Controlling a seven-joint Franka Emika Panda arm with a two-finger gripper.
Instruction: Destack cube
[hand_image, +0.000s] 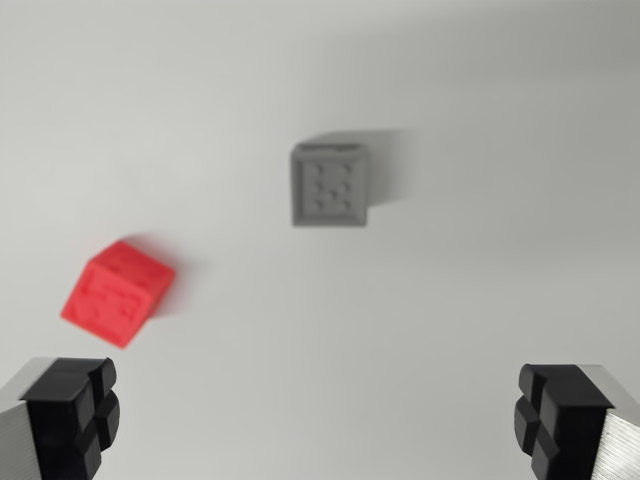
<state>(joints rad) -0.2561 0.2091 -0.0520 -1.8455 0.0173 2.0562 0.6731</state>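
A grey cube (330, 186) with small dimples on its top face rests on the white surface a little above the middle of the wrist view. A red cube (116, 293) lies by itself at the wrist view's left, turned at an angle, apart from the grey one. My gripper (315, 420) hangs above the surface at the bottom of the picture, open wide, with one black fingertip (75, 412) in the left corner and the other at the right. Nothing is between the fingers. Both cubes lie beyond the fingertips and look slightly blurred.
The white tabletop (480, 300) fills the whole view. A soft shadow falls to the right of the grey cube.
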